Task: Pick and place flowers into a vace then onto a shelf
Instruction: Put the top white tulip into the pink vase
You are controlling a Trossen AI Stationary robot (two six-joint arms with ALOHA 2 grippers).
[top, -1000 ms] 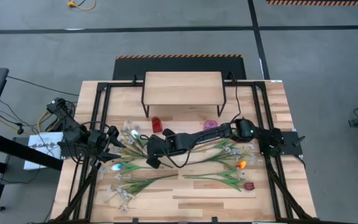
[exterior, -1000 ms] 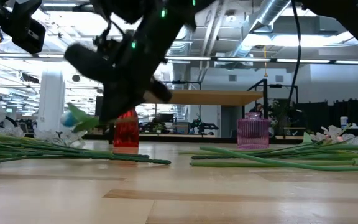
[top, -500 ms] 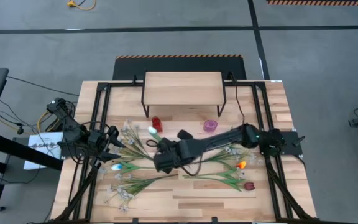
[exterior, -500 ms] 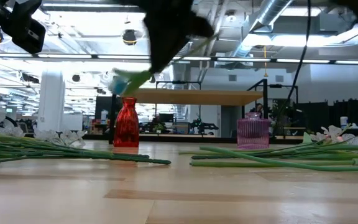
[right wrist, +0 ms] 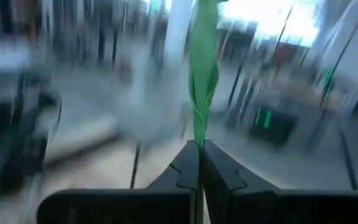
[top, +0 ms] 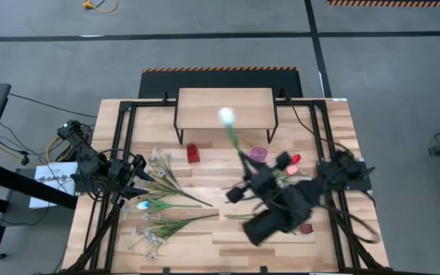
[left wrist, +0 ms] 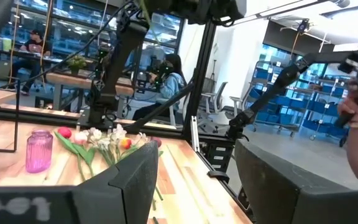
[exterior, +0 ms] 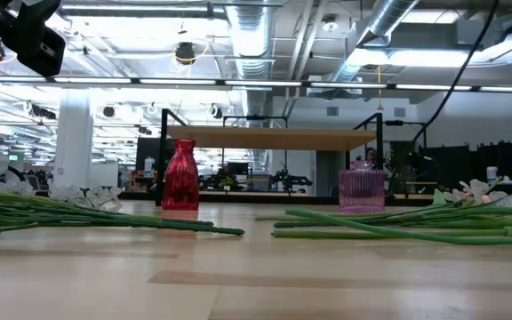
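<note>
White flower [top: 226,116] in right gripper [top: 244,163], airborne.

The slatted wooden table [top: 228,244] carried the shelf [top: 224,108] at its far edge. In front of it stood a red vase [top: 192,153] and a pink vase [top: 259,155]. Loose flowers [top: 163,183] lay scattered left and right.

Overhead view straight down, table-level view across, both sharing the shelf [top: 224,107] and red vase [exterior: 181,175].
</note>
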